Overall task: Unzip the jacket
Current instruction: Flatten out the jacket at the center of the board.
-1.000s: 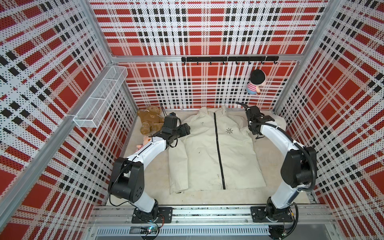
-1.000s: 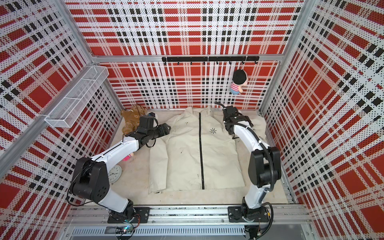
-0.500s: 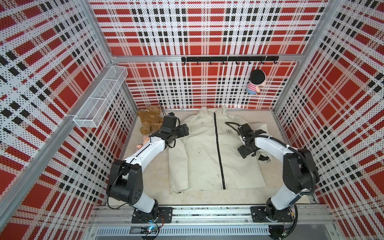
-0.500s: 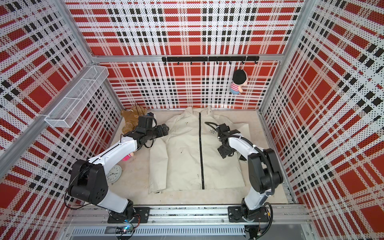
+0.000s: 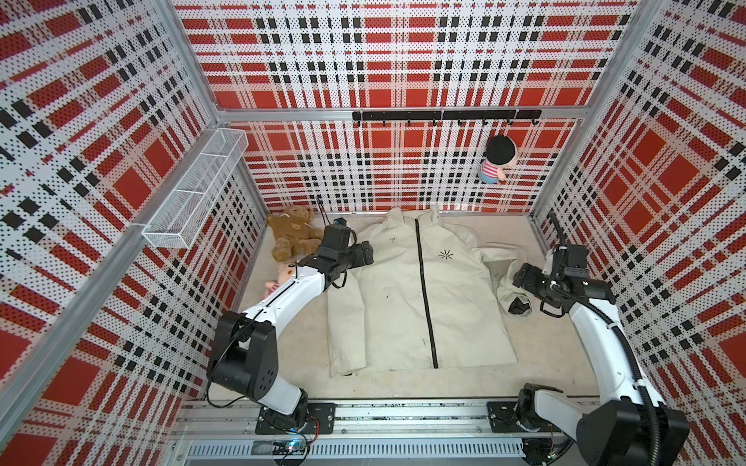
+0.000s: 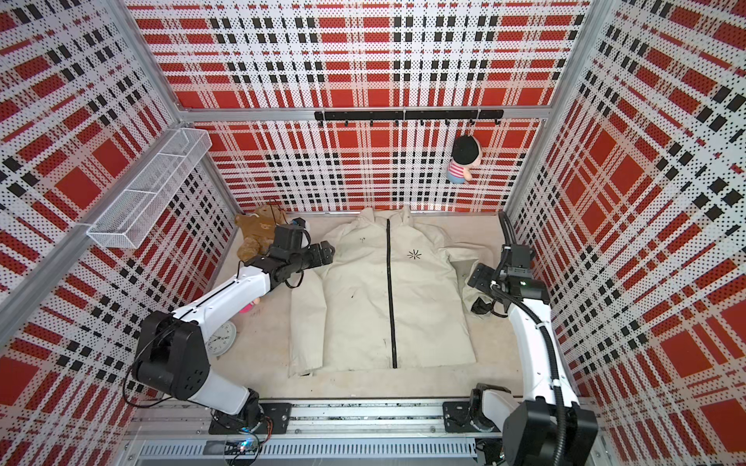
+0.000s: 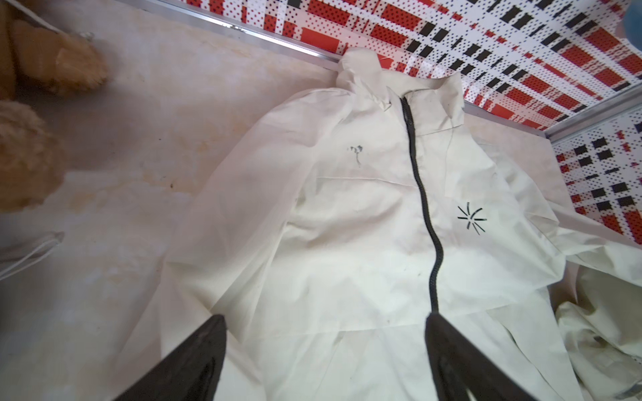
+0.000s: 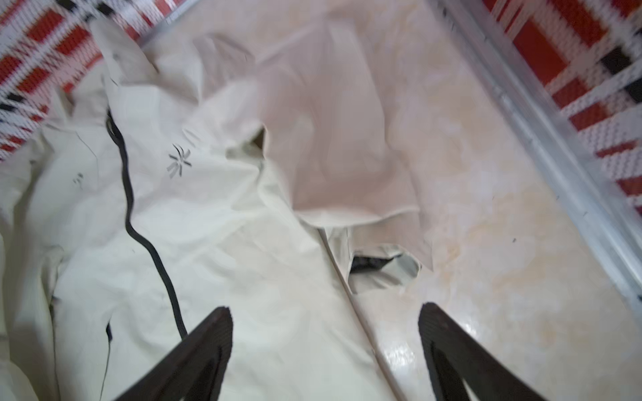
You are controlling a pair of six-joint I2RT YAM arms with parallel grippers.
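I'm moving my right arm beside the jacket's sleeve, empty-handed.
The right gripper is now hanging wide open beside the sleeve. The left gripper is idling just as wide at the opposite shoulder. The jacket is lying flat on the table, its zipper fully closed, so I'm judging the unzipping unstarted.

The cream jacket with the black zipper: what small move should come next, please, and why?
Probably the open left gripper should move toward the collar end of the black zipper on the cream fabric jacket. The zipper looks closed along its whole length, and this gripper hangs empty near the collar.
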